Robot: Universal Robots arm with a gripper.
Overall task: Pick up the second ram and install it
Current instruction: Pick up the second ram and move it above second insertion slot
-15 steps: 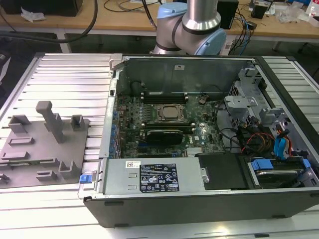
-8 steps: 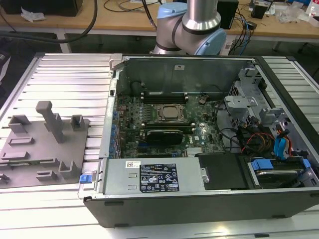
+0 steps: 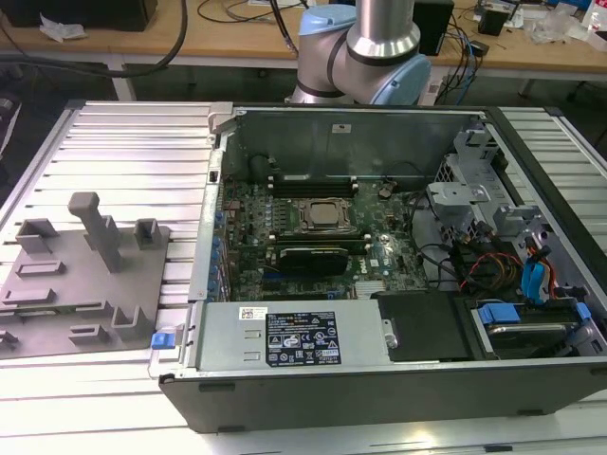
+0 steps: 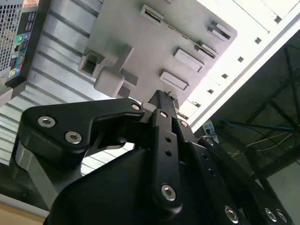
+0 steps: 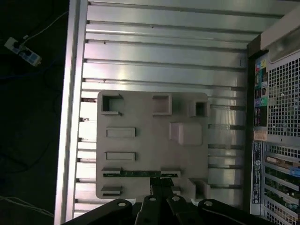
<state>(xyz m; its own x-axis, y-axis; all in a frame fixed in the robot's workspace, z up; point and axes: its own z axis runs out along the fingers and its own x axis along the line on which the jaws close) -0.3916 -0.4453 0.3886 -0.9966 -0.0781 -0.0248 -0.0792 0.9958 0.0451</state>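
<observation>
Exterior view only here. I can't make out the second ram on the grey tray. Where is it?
Observer: In the first wrist view the second ram is a thin dark strip lying in a slot near one edge of the grey tray.
Operator: Claw?
Observer: The claw is in line with that strip, off its middle; contact cannot be judged.
Operator: Anything off the table?
Observer: A power strip lies on the dark floor past the table rail.
</observation>
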